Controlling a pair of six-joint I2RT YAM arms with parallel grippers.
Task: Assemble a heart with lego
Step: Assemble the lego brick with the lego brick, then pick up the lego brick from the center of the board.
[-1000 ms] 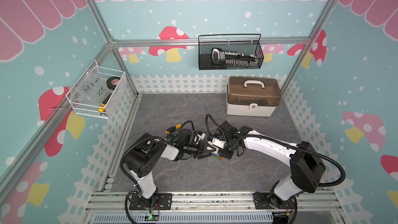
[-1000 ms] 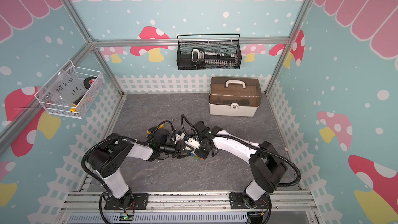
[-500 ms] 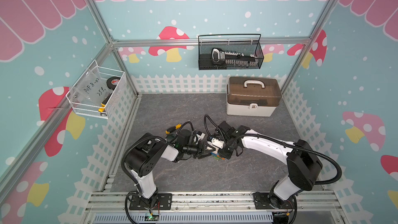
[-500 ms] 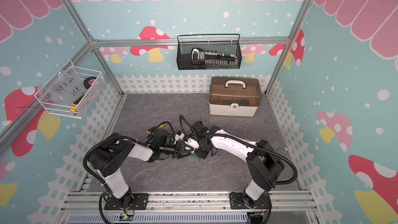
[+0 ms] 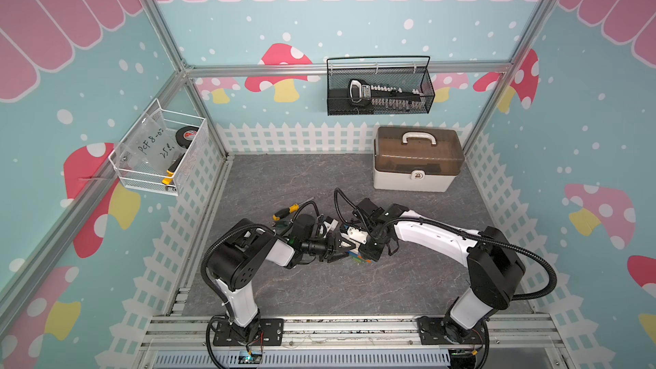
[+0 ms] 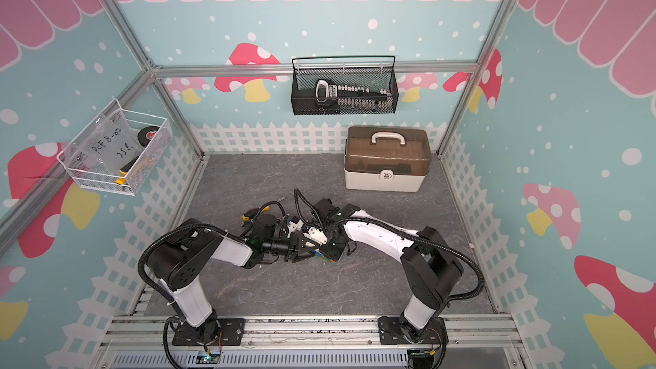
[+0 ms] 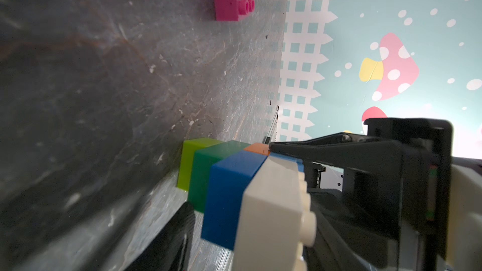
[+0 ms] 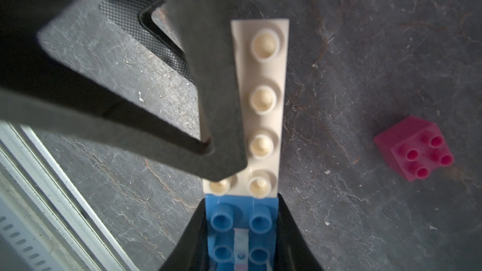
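The heart [image 7: 227,186] stands lime brick [image 7: 187,162] down on the tabletop [image 7: 104,74], studs up, its white brick [image 8: 263,95] lying level with its long axis toward the left gripper [image 5: 340,248], whose jaws are apart, while the right gripper [image 8: 242,202] is clamped on the blue brick [image 8: 241,221].

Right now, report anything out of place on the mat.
A yellow-handled screwdriver lies loose on the mat beside the left arm, a tool no brick build needs. The pink brick sits apart, unjoined.

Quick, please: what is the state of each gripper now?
Left gripper: on the white brick, open.
Right gripper: closed on the blue brick.
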